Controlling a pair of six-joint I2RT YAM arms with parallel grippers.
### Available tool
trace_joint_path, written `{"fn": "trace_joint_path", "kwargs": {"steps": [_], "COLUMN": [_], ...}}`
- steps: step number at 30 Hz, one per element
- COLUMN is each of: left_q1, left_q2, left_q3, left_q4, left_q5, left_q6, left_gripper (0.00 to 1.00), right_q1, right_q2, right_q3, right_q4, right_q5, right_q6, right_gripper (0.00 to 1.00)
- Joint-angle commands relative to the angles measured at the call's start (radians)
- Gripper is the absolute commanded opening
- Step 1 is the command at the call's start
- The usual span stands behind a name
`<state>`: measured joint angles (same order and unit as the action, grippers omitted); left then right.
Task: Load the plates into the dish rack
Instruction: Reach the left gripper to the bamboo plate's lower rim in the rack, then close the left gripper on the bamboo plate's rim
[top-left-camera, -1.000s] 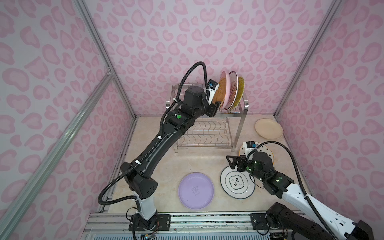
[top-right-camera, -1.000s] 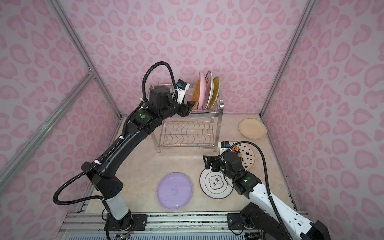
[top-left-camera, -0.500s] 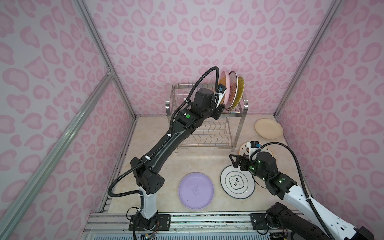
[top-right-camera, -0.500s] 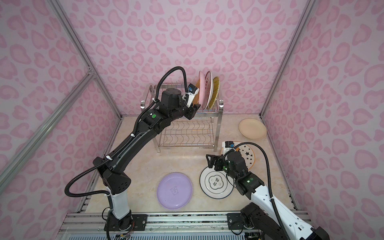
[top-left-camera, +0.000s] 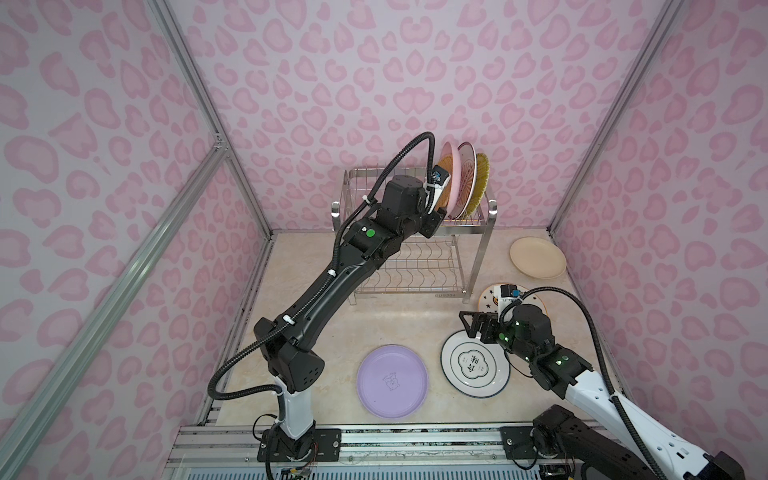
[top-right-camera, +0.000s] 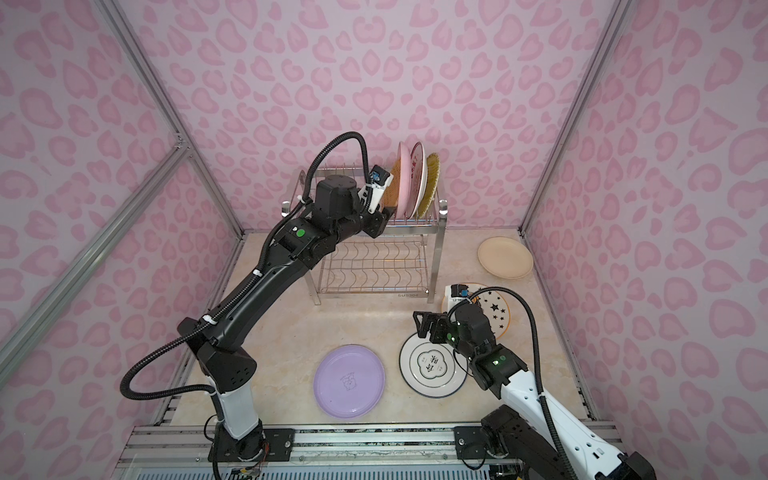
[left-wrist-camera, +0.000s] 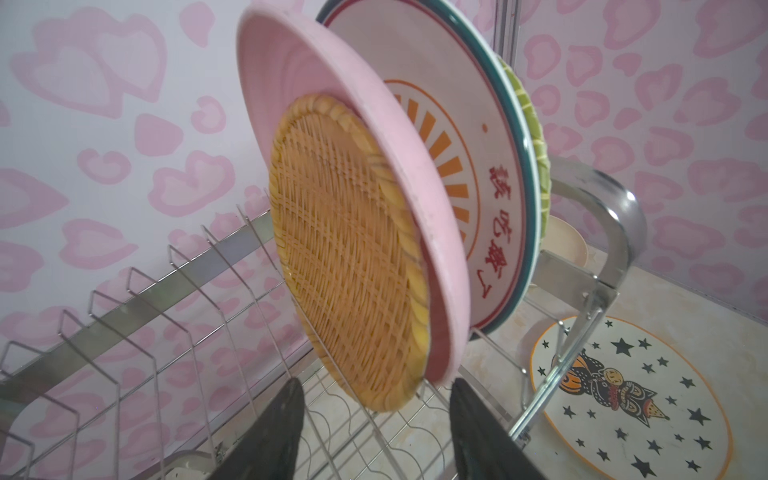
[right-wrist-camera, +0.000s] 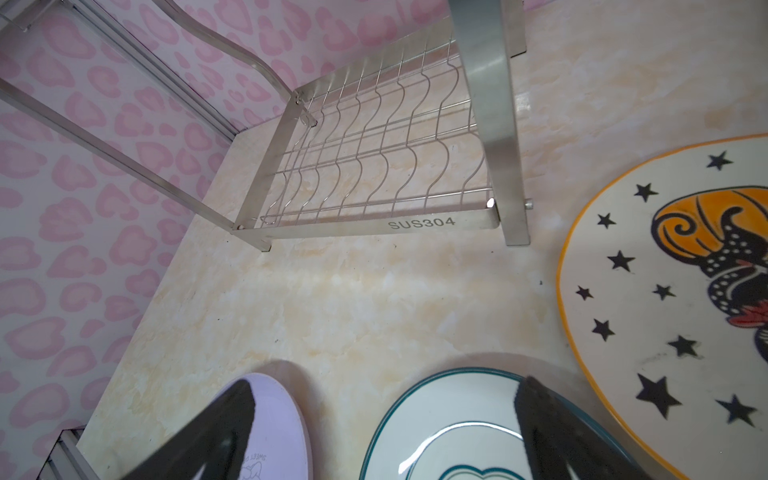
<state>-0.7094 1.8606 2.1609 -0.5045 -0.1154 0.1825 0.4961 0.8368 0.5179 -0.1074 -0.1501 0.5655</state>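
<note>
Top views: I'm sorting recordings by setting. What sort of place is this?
Probably a staged robot test cell, not a real kitchen: pink heart-print walls on aluminium framing, two arms bolted to a front rail, and a dish rack and plates on a marble-look tabletop.

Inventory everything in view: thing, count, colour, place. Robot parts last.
dish rack: 1, steel, table's back
table: 1, beige
walls: 3, pink print
orange woven-look plate: 1, orange, upright in rack's top tier
pink plate: 1, pink, upright beside it
orange-radial white plate: 1, white, orange rays, next in row
yellow striped plate: 1, yellow, row's end
cream plate: 1, cream, flat on table, right of rack
star-patterned plate: 1, white, orange rim, flat by rack's right leg
ring emblem plate: 1, white, flat, table front
lilac plate: 1, lilac, flat, left of it
left gripper: 1, black, open, at woven plate's edge
right gripper: 1, black, open, above emblem plate's rim
</note>
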Motion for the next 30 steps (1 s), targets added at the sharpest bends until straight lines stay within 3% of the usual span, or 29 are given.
{"fn": "trace_joint_path", "kwargs": {"steps": [1,30], "left_q1": [0.001,-0.001], "left_q2": [-0.027,0.060], "left_q3": [-0.008,0.082], "left_q4": [0.023,-0.017], "left_q5": [-0.020,0.031], "left_q6": [-0.014,-0.011], "left_gripper": [0.58,0.56], "right_q1": [-0.001,-0.013], "right_q2": [0.008,0.019], "right_q3": [-0.003,-0.013], "right_q4": [0.020,0.023], "right_q5": [-0.012,-0.017], "right_q6": [0.007,0.014], "right_gripper": [0.97,0.97]}}
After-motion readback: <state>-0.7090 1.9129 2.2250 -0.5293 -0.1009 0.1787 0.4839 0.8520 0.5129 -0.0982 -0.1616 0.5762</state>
